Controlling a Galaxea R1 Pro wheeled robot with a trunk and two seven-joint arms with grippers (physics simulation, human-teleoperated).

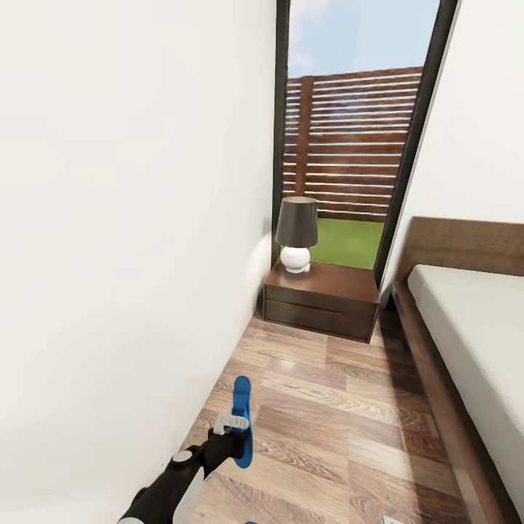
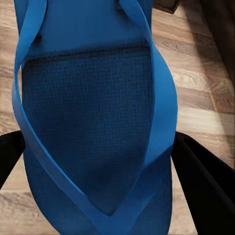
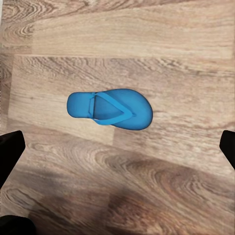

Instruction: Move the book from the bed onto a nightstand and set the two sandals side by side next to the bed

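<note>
The left arm reaches forward from the lower left of the head view, black forearm angled up toward the middle, its grey-and-white wrist just behind the left gripper (image 1: 236, 429). That gripper is clamped on a blue sandal (image 1: 242, 418), and in the left wrist view the two dark fingers (image 2: 205, 181) sit on either side of the sole, pressing its edges. Over on the right wrist view, the right gripper's dark fingertips (image 3: 10, 149) stand wide apart at opposite edges of the picture, nothing between them, pointing down at the floor.
</note>
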